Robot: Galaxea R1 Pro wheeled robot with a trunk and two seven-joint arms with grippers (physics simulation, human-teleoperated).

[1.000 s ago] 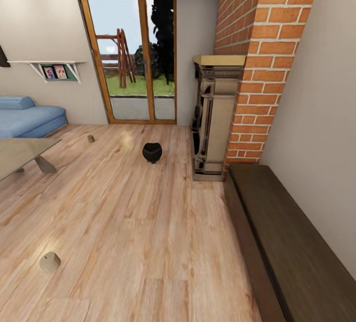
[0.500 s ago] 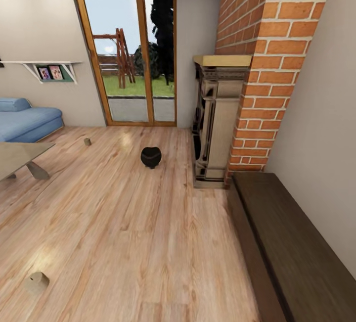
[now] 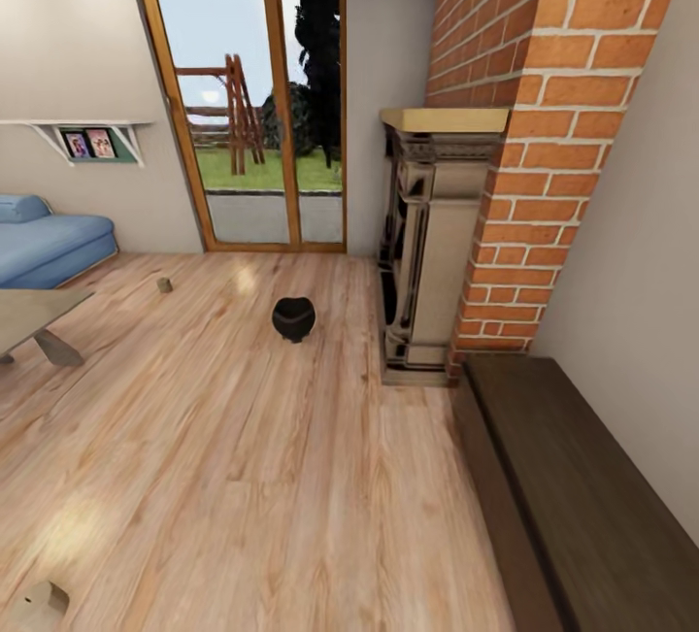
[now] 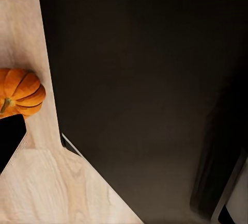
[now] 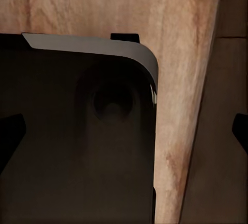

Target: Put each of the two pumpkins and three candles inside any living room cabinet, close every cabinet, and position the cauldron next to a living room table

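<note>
Facing the room, the robot sees the cauldron (image 3: 293,318) mid-frame, the cabinet (image 3: 573,486) lower right; a pumpkin (image 4: 19,93) lies left-edge in the left wrist view; jaw states cannot be told.

In the left wrist view the robot's body shows as a broad, dark, nearly black matte panel (image 4: 144,79) with a thin pale grey strip along part of its edge, a faint round recess at one end and a long dark rounded bar near the far corner. A black finger of the left gripper (image 4: 9,139) shows as a flat, angular, unmarked black shape. In the right wrist view the body is a similar dark slab (image 5: 77,131) with a rounded corner trimmed by a light grey band and a shallow circular socket, and the black fingers of the right gripper (image 5: 124,131) show as small pointed black tips at either edge.
</note>
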